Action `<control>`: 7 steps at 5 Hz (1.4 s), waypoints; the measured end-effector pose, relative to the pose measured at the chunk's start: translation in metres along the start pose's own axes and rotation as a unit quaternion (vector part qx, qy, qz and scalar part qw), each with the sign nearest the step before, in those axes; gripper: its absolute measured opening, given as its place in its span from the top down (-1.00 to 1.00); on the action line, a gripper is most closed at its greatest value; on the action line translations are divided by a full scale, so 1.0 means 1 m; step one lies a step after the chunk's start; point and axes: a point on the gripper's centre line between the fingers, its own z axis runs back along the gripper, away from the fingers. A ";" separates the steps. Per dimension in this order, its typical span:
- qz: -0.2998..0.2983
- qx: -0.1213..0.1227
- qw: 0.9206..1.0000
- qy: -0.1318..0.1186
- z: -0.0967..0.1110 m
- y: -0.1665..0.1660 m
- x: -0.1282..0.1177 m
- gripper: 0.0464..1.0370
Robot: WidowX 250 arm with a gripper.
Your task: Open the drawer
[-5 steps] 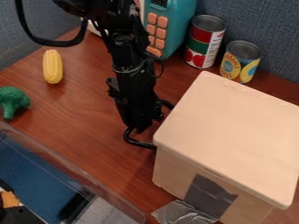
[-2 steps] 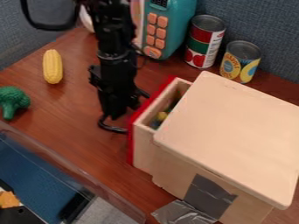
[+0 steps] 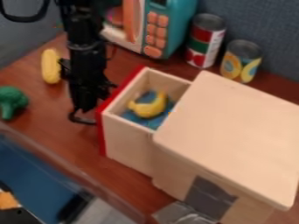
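The drawer, well out of its box, looks light but perhaps stiff, best drawn straight by the red front beside the gripper (clenched or released, I cannot tell).

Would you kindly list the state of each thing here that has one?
Drawer: open, pulled out of the box
Yellow toy: lying inside the drawer
Taller can: upright
Shorter can: upright
Corn: lying down
Microwave: upright
Gray tape: stuck to the box
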 end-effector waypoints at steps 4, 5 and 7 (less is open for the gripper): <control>-0.044 0.029 0.999 -0.006 0.023 0.001 0.010 0.79; -0.056 0.031 0.998 -0.008 0.025 0.002 0.012 0.68; -0.121 0.010 0.992 0.032 0.034 0.006 0.007 -0.47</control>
